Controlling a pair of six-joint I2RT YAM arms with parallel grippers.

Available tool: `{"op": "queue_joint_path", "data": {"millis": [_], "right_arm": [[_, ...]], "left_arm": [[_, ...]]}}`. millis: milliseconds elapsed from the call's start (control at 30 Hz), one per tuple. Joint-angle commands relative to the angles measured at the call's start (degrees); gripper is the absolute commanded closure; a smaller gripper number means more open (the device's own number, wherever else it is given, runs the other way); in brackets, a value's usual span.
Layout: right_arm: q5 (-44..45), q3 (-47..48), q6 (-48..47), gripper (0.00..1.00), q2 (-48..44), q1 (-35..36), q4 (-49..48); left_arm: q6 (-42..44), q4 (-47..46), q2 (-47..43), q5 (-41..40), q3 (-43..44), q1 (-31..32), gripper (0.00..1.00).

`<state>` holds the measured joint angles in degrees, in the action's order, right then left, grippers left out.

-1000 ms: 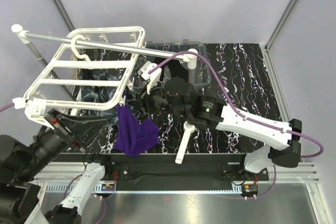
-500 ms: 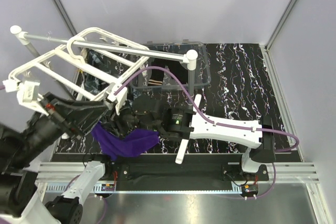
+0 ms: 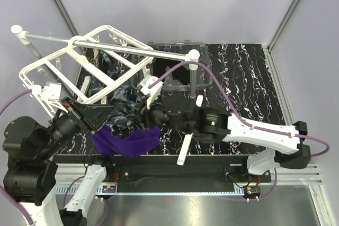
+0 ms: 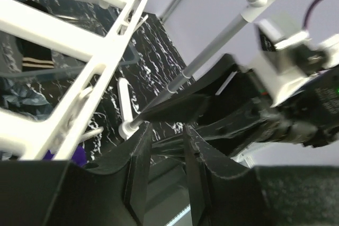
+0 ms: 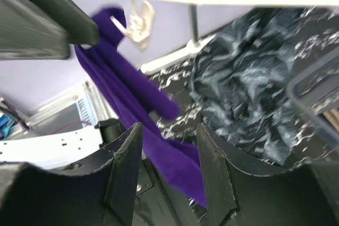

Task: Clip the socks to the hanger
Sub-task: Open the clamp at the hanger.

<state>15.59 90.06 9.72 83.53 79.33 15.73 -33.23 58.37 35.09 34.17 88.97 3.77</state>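
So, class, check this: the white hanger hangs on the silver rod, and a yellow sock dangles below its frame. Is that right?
Not quite: the sock is purple, not yellow, as the right wrist view shows. The white hanger does hang on the silver rod, with that sock dangling below its frame.

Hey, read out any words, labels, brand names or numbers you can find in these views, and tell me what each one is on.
No text can be read in any view.
The hanger, the purple sock and the right arm: no print shows.
The small blue part by the left arm's base: too small to tell if it bears any marking.
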Motion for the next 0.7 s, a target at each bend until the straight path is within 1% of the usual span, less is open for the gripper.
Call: {"op": "queue_joint_path", "data": {"millis": [0, 33, 67, 133, 167, 233, 267, 367, 433, 467, 500, 567, 600, 667], "right_arm": [[2.94, -2.69, -4.86, 0.47, -3.19, -0.4, -4.64], [2.78, -4.53, -5.84, 0.48, -3.54, -0.49, -6.22], [2.17, -5.59, -6.89, 0.48, -3.98, -0.75, -9.89], [0.58, -9.09, -11.63, 0.48, -4.42, -1.11, -14.12], [0.49, -10.51, -15.3, 0.48, -4.69, -1.02, -20.23], [-0.12, -15.86, -19.45, 0.48, -5.13, -1.19, -26.59], [-1.0, -17.88, -23.39, 0.47, -5.21, -1.28, -33.67], [-2.32, -22.38, -27.55, 0.46, -4.52, -1.9, -43.2], [-3.64, -22.21, -29.4, 0.45, -3.64, -2.16, -45.42], [-5.3, -21.77, -29.32, 0.43, -2.76, -2.34, -46.22], [-6.01, -21.25, -29.23, 0.39, -2.23, -2.51, -46.22], [-6.45, -18.53, -28.79, 0.37, -0.74, -2.51, -44.48], [-6.28, -17.47, -28.27, 0.34, -0.3, -2.51, -43.6], [-5.4, -15.54, -27.3, 0.33, -0.03, -2.6, -42.1]], "left_arm": [[1.51, -5.63, -1.6, -4.29, -3.52, -0.25, 0.66], [1.5, -6.07, -2.3, -5.16, -4.23, -0.25, 0.66], [1.42, -6.86, -2.74, -5.6, -4.94, -0.25, 0.66], [1.77, -7.13, -2.92, -6.4, -5.65, -0.25, 0.66], [2.03, -6.87, -2.84, -6.49, -5.65, -0.25, 0.66], [2.73, -6.25, -2.57, -7.01, -5.39, -0.25, 0.66], [3.0, -5.81, -2.57, -7.36, -5.38, -0.17, 0.66], [3.61, -5.02, -2.83, -8.77, -5.47, -0.25, 0.66], [3.79, -4.84, -3.27, -8.6, -5.21, -0.25, 0.66], [3.7, -5.02, -3.45, -8.51, -5.21, -0.25, 0.65], [3.62, -5.11, -3.62, -8.34, -5.21, -0.25, 0.65], [3.18, -5.11, -3.54, -7.11, -4.77, -0.25, 0.65], [3.0, -5.19, -3.54, -6.67, -4.68, -0.25, 0.65], [2.56, -5.89, -4.06, -6.14, -4.77, -0.25, 0.65]]}}
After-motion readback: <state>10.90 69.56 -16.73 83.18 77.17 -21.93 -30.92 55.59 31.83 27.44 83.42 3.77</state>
